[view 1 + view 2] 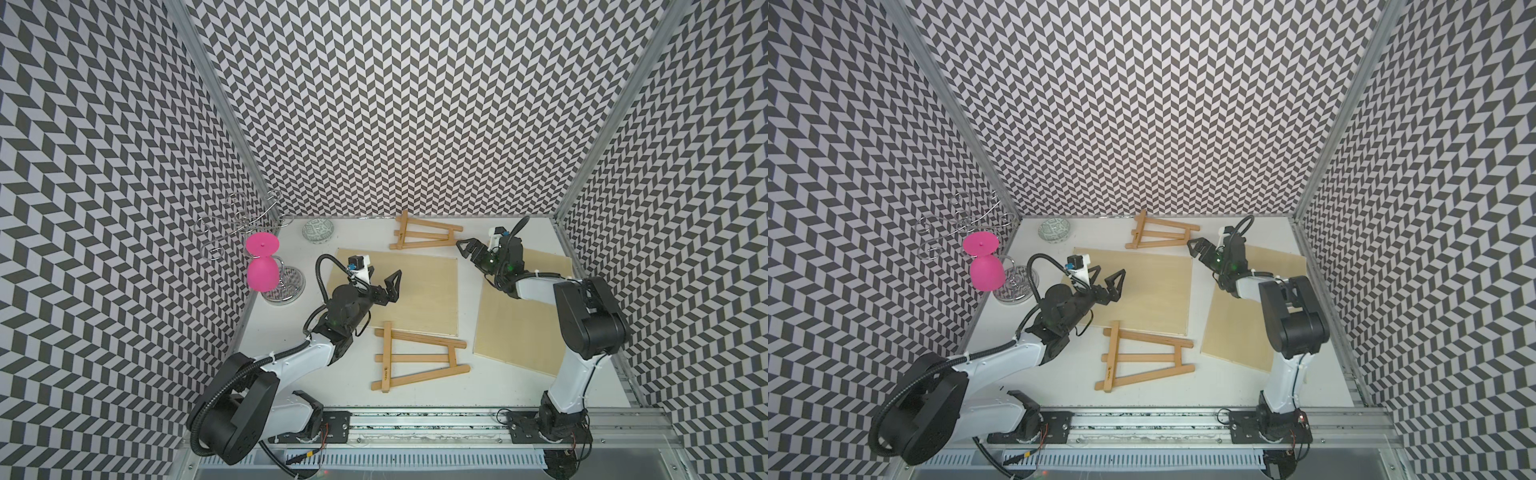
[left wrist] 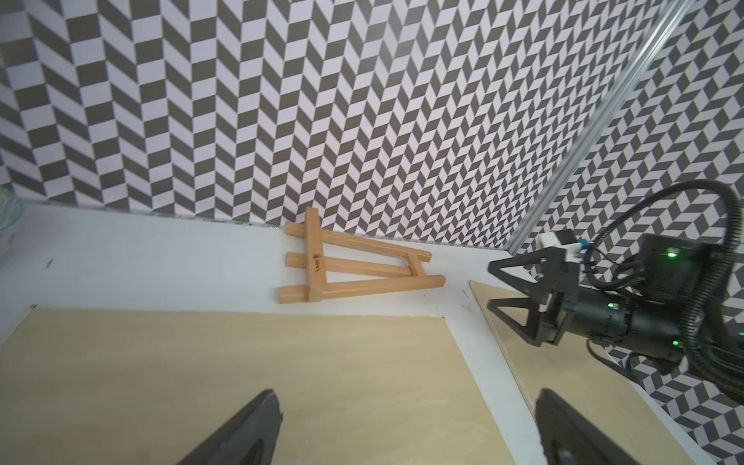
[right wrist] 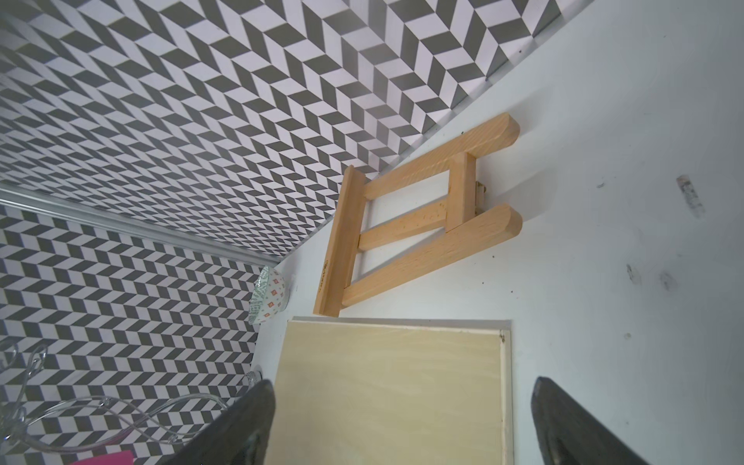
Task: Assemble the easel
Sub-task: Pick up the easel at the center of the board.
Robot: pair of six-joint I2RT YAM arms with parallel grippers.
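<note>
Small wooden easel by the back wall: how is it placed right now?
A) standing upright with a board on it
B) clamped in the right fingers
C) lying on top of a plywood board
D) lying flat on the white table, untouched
D: the small wooden easel lies flat on the white table, and the open right gripper hangs clear of its leg ends.

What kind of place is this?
Likely a lab robot test cell: chevron-patterned enclosure walls, two robot arms mounted on an aluminium rail, wooden easels laid flat as props.
</note>
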